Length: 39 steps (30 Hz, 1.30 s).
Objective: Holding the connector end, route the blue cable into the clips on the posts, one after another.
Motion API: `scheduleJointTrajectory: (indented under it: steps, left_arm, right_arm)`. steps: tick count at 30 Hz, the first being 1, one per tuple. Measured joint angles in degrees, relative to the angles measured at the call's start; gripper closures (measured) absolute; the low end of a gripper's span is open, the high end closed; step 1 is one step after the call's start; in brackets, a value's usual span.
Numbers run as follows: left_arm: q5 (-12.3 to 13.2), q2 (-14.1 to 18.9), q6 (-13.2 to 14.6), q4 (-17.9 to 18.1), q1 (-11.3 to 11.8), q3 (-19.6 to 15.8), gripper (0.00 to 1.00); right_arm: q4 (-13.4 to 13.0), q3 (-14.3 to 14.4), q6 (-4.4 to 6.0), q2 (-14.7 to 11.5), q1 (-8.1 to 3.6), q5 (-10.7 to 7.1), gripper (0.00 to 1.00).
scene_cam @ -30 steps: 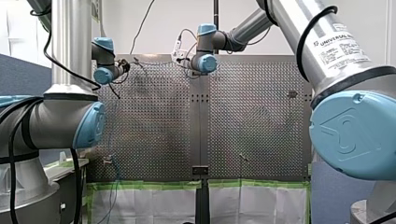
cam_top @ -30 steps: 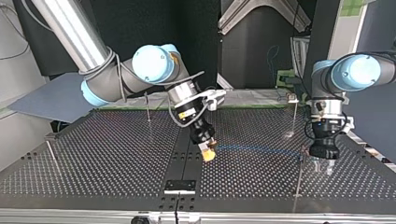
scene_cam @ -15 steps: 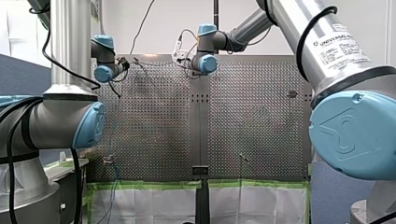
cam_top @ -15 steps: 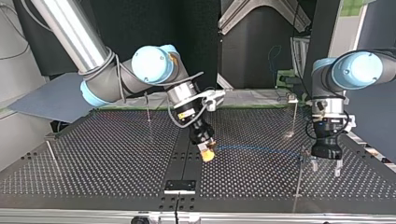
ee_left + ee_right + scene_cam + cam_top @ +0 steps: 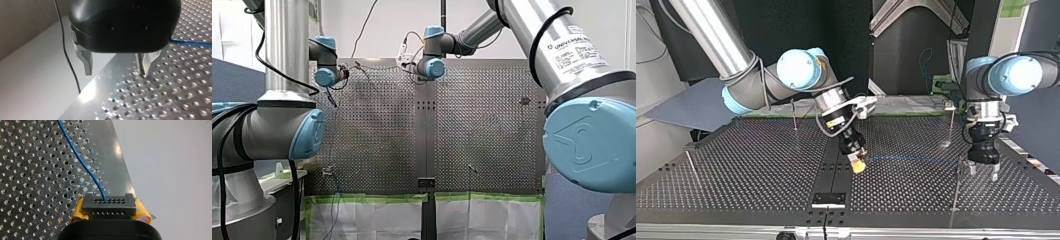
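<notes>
My right hand is clenched on a black rectangular connector, with its soft yellow pads pressed against the block's two short ends. The connector's face is matt plastic with two rows of small round holes. A thin blue cable leaves one hole in the upper row and curves away ahead of the hand over the perforated metal desk, a shiny sheet dotted with even holes.

In the top view this hand sits at the frame's centre, low over the desk. Its forearm slants down from the upper left and the wrist is tilted. The cable runs in a nearly straight line rightward, toward the top of a thin metal post at the lower right.

My left hand hangs just beside that post, pointing straight down from a vertical wrist, released and gripping nothing. Its wrist view shows a glossy black rounded housing and two tapered metal fingers set wide apart, with the cable passing beyond them over the desk.
</notes>
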Motion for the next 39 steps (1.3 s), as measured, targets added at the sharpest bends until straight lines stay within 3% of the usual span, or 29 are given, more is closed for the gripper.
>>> scheduleJointTrajectory:
  steps: [10,21,28,39]
  left_arm:
    - [-0.4,2.6,5.4,-5.4,-1.6,-1.6,0.0]
    - [-0.8,7.0,7.9,-11.3,-4.4,-5.1,0.0]
    - [-3.5,8.1,10.0,-14.7,-6.8,-5.3,0.0]
    - [-8.4,12.2,14.3,-19.7,-7.2,-5.4,0.0]
  right_arm:
    - [0.3,0.0,0.0,0.0,-0.02,-0.14,1.0]
    - [0.2,0.0,-0.03,0.0,-0.26,-0.21,1.0]
    - [0.4,0.0,-0.08,0.0,-0.29,-0.28,1.0]
    - [0.4,0.0,0.02,0.0,-0.43,-0.23,1.0]
